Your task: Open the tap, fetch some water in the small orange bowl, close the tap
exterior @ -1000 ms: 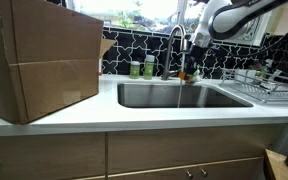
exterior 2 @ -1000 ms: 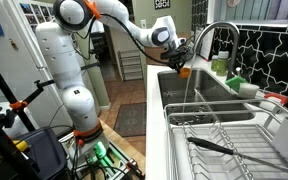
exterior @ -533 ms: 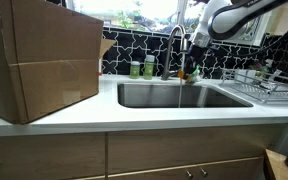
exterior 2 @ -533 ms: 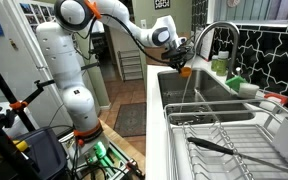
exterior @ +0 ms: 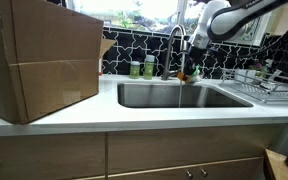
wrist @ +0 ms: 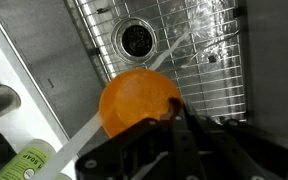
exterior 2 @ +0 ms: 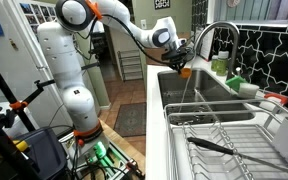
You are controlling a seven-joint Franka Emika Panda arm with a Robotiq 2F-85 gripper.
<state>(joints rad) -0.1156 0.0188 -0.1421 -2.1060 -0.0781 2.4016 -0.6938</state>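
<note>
My end effector [wrist: 180, 120] is clamped on the rim of the bowl [wrist: 136, 98] and holds it over the sink [wrist: 212, 62], above the wire grid, with the drain [wrist: 136, 38] just beyond. In both exterior views the bowl hangs close under the spout of the tap [exterior: 171, 55], and a thin thread of water [exterior 2: 188, 90] runs down into the basin. The sink is set in a white surface [exterior: 84, 112] with wooden cabinets [exterior: 164, 155] beneath. A dish rack [exterior 2: 224, 135] sits on one side of the sink and a big cardboard box [exterior: 44, 60] on the other. Two green bottles [exterior: 136, 69] stand beside the tap's base. Behind them is a wall of black tiles [exterior: 129, 48] under a bright window [exterior: 144, 12]. Out in the room, a dark mat [exterior 2: 132, 120] lies on the floor past my white base [exterior 2: 69, 90].
</note>
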